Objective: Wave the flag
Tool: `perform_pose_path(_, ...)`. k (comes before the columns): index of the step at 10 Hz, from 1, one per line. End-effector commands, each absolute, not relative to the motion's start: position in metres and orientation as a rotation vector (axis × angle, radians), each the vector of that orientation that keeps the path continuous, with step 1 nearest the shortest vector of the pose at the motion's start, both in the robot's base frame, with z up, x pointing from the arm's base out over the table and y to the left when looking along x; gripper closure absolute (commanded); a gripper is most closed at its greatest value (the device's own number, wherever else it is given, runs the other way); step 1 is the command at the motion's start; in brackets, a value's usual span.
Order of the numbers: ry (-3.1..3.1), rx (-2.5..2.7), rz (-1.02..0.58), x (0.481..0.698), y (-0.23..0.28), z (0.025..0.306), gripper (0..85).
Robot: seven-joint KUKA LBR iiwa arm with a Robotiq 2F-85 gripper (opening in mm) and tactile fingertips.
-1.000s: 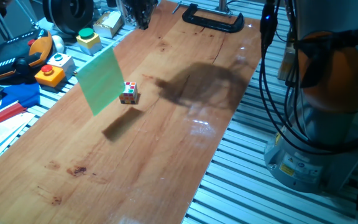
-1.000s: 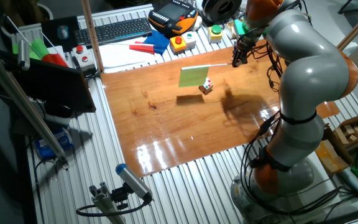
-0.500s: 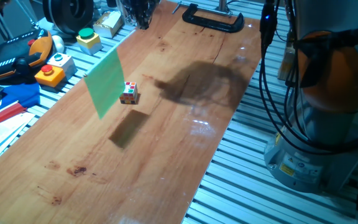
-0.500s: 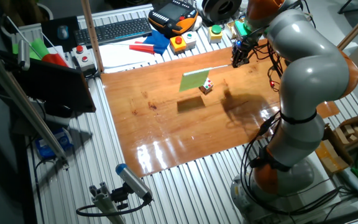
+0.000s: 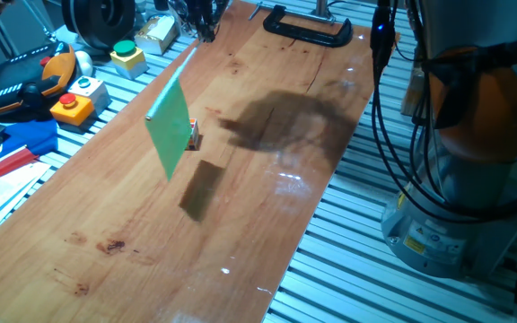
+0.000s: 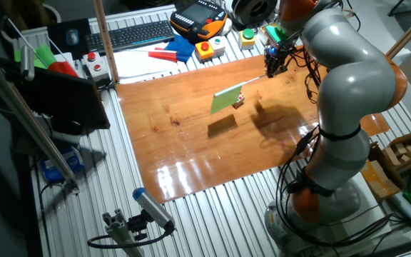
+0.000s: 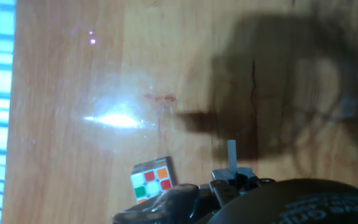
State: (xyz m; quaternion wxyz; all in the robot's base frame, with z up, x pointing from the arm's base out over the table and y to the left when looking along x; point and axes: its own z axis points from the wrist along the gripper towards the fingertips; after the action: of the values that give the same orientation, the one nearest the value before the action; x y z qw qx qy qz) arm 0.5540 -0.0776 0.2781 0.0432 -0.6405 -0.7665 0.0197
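The flag (image 5: 170, 127) is a bright green rectangular sheet on a thin pale stick, held in the air above the wooden worktop (image 5: 240, 224). It is tilted and casts a dark shadow below. The tool (image 6: 272, 63) grips the stick's far end. A puzzle cube (image 7: 150, 181) sits just behind the sheet.

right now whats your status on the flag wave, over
Gripper shut on the flag's stick, up over the table's far edge. Flag aloft, clear of the board, sheet tilted. Puzzle cube sits under the flag; nothing else close.
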Motion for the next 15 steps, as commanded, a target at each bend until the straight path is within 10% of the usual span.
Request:
perform_pose_path(1, -3.098, 0.191, 0.14, 0.5541, -0.0778, 0.2779, 84.3)
perform_pose_path(15, -3.111, 0.452, 0.202, 0.557, -0.0703, 0.2683, 84.3)
